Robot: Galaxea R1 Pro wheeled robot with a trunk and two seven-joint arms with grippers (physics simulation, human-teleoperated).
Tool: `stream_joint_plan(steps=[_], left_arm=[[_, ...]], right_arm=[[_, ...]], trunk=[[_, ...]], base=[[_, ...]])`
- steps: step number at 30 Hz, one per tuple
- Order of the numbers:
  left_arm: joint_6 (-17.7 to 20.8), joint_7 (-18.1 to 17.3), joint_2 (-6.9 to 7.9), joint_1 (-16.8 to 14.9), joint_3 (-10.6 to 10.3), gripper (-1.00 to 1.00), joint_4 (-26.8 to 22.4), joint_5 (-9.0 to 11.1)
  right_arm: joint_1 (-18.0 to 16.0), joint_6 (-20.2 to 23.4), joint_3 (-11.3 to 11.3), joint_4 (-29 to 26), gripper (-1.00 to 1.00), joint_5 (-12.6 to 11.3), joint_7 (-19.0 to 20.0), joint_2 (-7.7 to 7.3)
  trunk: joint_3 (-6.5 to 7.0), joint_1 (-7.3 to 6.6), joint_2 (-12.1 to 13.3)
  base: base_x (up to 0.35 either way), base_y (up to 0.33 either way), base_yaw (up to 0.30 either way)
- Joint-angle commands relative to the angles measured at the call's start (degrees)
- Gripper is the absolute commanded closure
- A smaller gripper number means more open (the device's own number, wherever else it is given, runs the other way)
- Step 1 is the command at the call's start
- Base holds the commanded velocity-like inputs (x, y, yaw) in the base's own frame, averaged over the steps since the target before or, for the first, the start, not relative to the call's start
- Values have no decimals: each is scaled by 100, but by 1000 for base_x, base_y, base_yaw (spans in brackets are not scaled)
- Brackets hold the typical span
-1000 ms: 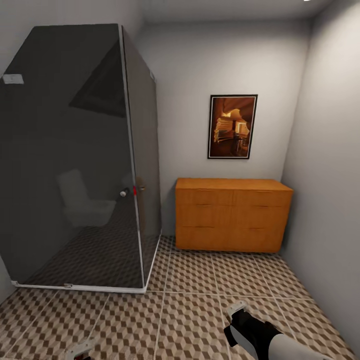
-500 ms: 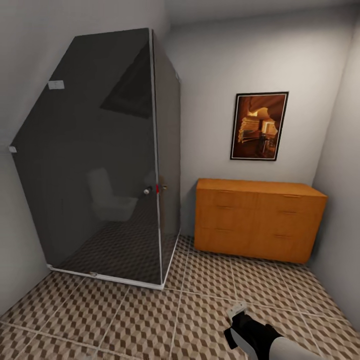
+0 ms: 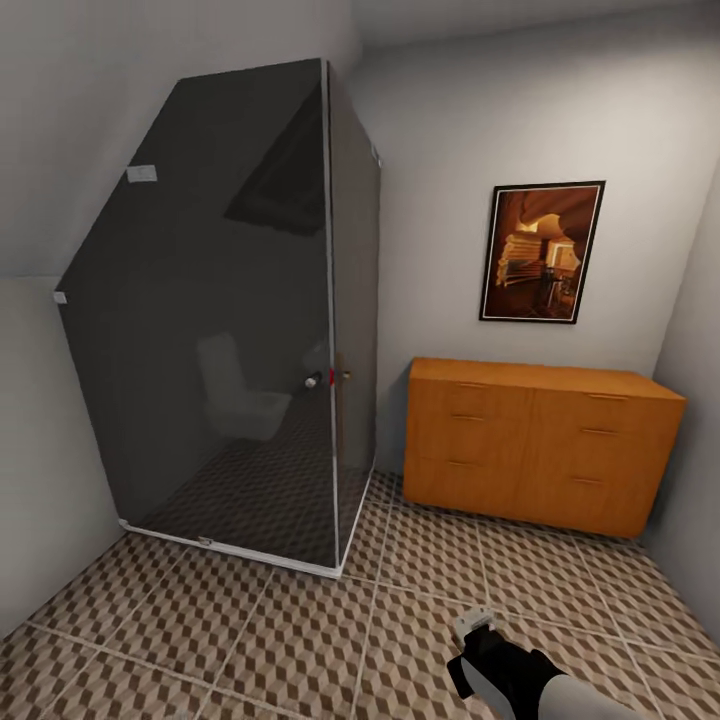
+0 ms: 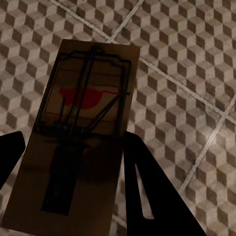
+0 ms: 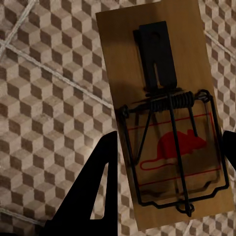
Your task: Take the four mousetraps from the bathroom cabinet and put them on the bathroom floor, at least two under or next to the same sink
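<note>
In the left wrist view my left gripper is shut on a mousetrap, a flat brown wooden board with a dark wire bar and a red mouse print, held over the bathroom floor. The right wrist view has my right gripper shut on a second mousetrap of the same look, also above the cube-patterned tiles. The orange-brown cabinet stands against the far wall, its drawers shut. My right gripper sits low at the front of the head view, well short of the cabinet.
A dark glass shower enclosure fills the left corner, its white base rail running across the floor. A framed picture hangs above the cabinet. Grey walls close in at left and right. Open tiled floor lies between me and the cabinet.
The whole head view has swung left, so the shower and the cabinet sit further right in the picture. My right arm holds the same place in the frame.
</note>
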Motion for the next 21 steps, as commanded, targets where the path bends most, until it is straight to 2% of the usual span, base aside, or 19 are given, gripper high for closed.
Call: stream_joint_plan(steps=[1,21], left_arm=[[-22,-11,0,-6,49,100,8,-59],[-34,-11,8,-7,56,100,8,-53]], right_arm=[[-5,19,41,-21,100,-75,-33,-8],[-1,7,35,-21,100,-74,-37,-7]], trunk=[[-6,0,-4],[36,0,-4]], base=[[0,0,182],[0,0,262]])
